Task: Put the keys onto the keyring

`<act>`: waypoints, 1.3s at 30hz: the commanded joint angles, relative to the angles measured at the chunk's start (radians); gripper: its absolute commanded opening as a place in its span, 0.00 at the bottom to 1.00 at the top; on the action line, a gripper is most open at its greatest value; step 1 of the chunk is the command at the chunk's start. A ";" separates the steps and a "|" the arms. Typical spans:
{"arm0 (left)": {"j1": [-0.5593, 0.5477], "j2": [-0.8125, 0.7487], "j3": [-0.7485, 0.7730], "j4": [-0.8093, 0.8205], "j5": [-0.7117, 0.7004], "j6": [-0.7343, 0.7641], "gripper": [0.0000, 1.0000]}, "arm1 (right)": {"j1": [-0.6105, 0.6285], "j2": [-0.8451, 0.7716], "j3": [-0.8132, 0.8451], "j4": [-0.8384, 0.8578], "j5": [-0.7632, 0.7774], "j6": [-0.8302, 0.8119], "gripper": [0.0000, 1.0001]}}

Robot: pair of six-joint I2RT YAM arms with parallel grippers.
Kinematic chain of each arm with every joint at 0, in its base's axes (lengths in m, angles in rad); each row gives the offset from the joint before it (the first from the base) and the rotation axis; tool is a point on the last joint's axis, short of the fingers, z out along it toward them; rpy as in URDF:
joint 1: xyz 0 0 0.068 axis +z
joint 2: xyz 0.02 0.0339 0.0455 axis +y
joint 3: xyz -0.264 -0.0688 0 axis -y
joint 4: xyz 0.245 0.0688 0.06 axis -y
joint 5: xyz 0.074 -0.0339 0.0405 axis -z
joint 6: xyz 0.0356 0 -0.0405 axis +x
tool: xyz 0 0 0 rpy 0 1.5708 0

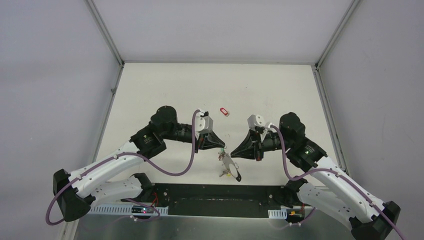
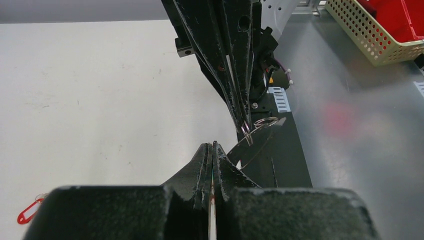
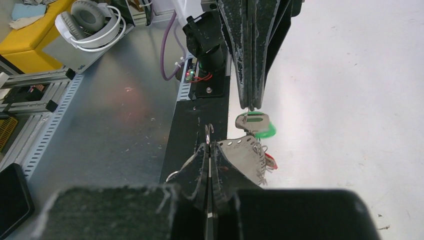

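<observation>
My two grippers meet tip to tip over the table's near middle. The left gripper is shut on a green-tagged key, which hangs from its tips. The right gripper is shut on the thin wire keyring, and the wire pokes out above its tips. The hoop hangs below the grippers with keys on it, one with a red tag. A loose red-tagged key lies on the table farther back.
The black base plate runs along the near edge between the arm bases. Grey walls enclose the white table on three sides. A perforated basket and headphones lie off the table.
</observation>
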 commanded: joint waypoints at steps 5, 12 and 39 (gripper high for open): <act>-0.046 -0.038 0.031 0.000 -0.032 0.090 0.00 | 0.031 0.013 0.023 0.077 0.008 -0.010 0.00; -0.081 -0.038 0.045 -0.032 -0.030 0.124 0.00 | 0.040 0.007 0.026 0.074 0.056 -0.005 0.00; -0.138 -0.072 0.066 -0.153 -0.097 0.206 0.00 | 0.043 0.003 0.039 0.047 0.133 0.015 0.00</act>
